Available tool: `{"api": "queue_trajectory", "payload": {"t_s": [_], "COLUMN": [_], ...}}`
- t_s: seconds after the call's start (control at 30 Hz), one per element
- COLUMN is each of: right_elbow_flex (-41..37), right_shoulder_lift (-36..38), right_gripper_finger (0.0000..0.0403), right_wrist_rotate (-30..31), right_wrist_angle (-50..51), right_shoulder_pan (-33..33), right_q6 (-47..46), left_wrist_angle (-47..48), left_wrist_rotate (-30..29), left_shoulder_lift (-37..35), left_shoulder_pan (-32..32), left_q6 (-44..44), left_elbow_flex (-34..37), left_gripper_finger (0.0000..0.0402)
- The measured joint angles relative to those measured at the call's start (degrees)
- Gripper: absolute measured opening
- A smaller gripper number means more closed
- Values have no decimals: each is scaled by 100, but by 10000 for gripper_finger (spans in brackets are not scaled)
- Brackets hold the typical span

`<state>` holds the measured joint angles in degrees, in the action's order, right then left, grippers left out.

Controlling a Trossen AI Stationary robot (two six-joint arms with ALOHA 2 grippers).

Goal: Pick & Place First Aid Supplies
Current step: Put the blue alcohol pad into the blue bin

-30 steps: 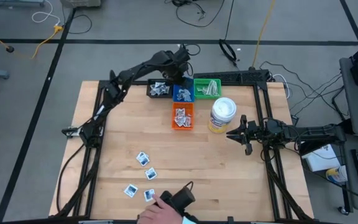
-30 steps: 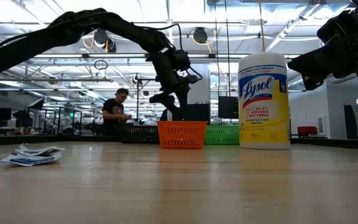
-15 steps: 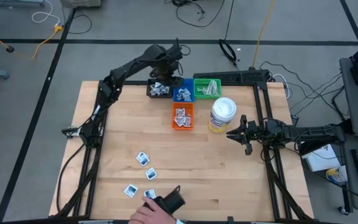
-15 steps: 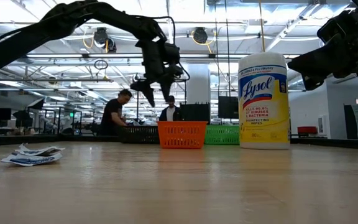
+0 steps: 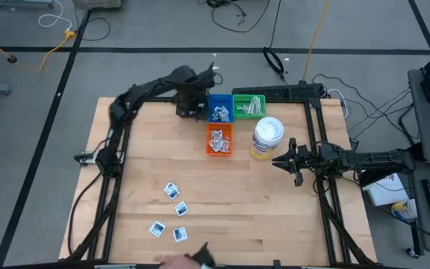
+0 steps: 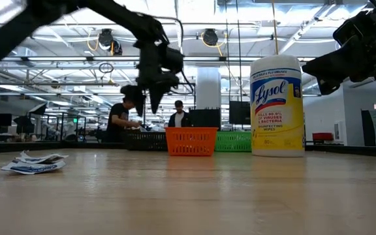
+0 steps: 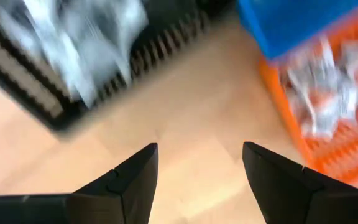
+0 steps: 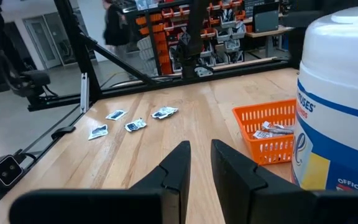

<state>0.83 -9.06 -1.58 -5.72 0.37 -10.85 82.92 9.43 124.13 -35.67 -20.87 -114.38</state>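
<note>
The left gripper (image 7: 194, 180) hangs released and empty above the far side of the pale wooden worktop (image 5: 200, 172); its two dark fingers stand apart with bare wood between them. In the high view this gripper (image 5: 192, 97) covers most of the black slatted bin (image 5: 181, 112), so the bin's contents cannot be made out there. The left wrist view shows white packets in that black bin (image 7: 61, 81), but blurred past reading. Just beside it stand a blue plastic bin (image 5: 220, 110) and a green plastic bin (image 5: 248, 105), with an orange mesh basket (image 5: 219, 140) in front of the blue one, each holding pale packets too small to tell apart.

Four small square white packets with blue print (image 5: 172, 190) lie loose near the front edge, well apart from the bins.

The right gripper (image 5: 284, 161) waits beside the white-and-yellow wipes canister (image 5: 266, 138), its fingers (image 8: 179, 163) nearly closed on nothing.

At the bottom edge a person's hand (image 5: 174, 262) is mostly cut off.
</note>
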Motion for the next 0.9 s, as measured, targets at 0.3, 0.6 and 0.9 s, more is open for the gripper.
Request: {"api": "queue_trajectory", "payload": {"t_s": [0.3, 0.6, 0.9], "right_elbow_flex": [-1, -1, -1], "right_shoulder_lift": [0, 0, -2], "right_gripper_finger": [59, 59, 59], "right_wrist_rotate": [0, 0, 0], "right_wrist_angle": [-2, -1, 0], "right_shoulder_pan": [-1, -1, -1], "right_q6": [0, 0, 0], "left_wrist_angle": [-1477, -1664, -1674], "left_wrist_rotate": [-12, 426, 439], "left_shoulder_lift": [-2350, -3632, -4170], "left_shoulder_pan": [977, 2257, 3332], "left_q6": [-1520, -3213, -4562], "left_elbow_flex": [3533, 5541, 6247], "left_gripper_finger": [237, 237, 237]}}
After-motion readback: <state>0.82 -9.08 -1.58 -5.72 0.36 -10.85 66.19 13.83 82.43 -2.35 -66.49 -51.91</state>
